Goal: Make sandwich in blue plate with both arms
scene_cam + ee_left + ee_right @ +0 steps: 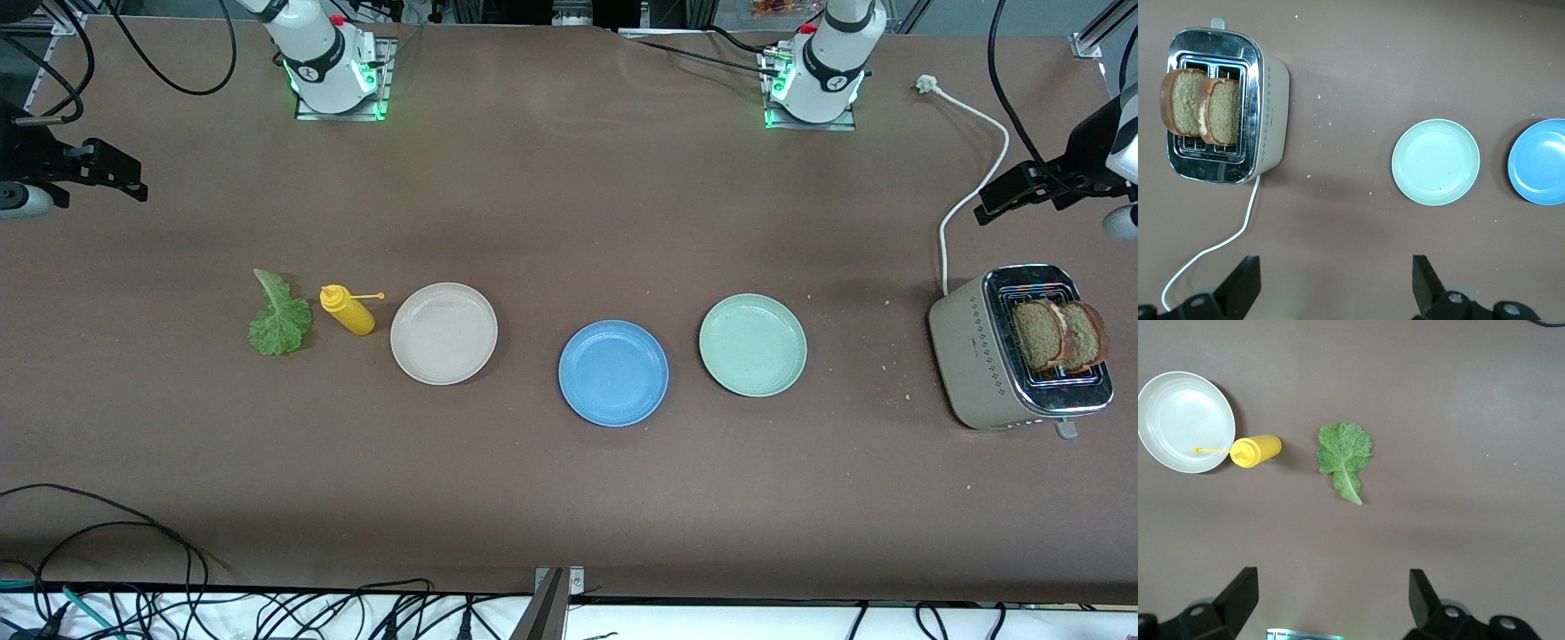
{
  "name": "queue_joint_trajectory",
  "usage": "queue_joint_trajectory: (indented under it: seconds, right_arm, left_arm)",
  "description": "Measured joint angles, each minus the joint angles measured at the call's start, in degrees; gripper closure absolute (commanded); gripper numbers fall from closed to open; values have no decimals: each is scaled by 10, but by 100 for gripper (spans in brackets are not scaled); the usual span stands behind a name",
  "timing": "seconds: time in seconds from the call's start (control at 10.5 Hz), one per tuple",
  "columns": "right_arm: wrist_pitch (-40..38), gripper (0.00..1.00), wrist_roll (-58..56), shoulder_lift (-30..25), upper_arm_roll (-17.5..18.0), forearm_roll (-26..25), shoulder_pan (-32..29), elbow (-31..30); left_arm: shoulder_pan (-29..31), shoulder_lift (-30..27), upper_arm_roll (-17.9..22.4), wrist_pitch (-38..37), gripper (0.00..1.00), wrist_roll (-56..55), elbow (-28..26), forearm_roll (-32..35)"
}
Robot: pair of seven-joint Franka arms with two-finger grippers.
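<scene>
The blue plate (613, 373) (1541, 162) lies bare on the brown table between a beige plate and a pale green plate. Two brown bread slices (1058, 336) (1201, 110) stand in the toaster's slots at the left arm's end. A green lettuce leaf (280, 320) (1343, 453) lies flat on the table toward the right arm's end. My left gripper (1013, 191) (1336, 280) hangs open and unladen above the table beside the toaster. My right gripper (116, 173) (1335, 597) hangs open above the table past the leaf, holding nothing.
A yellow squeeze bottle (348, 311) (1258, 449) lies between the leaf and the beige plate (444, 333) (1185, 420). The pale green plate (752, 345) (1435, 161) sits between the blue plate and the toaster (973, 356) (1268, 113). The toaster's white cord (969, 178) trails toward the robots' bases.
</scene>
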Motion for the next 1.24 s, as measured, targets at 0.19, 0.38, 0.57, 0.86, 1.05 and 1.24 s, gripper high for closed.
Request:
queue_joint_trajectory:
  seconds: [0.19, 0.38, 0.57, 0.86, 1.05, 1.24]
  right_arm:
    - [-2, 0, 0, 0, 0, 0, 0, 0]
    - [-3, 0, 1, 0, 0, 0, 0, 0]
    - [-3, 0, 1, 0, 0, 0, 0, 1]
    - [-3, 0, 1, 0, 0, 0, 0, 6]
    - [-3, 0, 1, 0, 0, 0, 0, 7]
    - [-3, 0, 1, 0, 0, 0, -1, 8]
  left_arm:
    - [0, 0, 0, 0, 0, 0, 0, 0]
    - [0, 0, 0, 0, 0, 0, 0, 0]
    - [0, 0, 0, 0, 0, 0, 0, 0]
    - [0, 0, 0, 0, 0, 0, 0, 0]
    - [0, 0, -1, 0, 0, 0, 0, 0]
    - [0, 0, -1, 0, 0, 0, 0, 0]
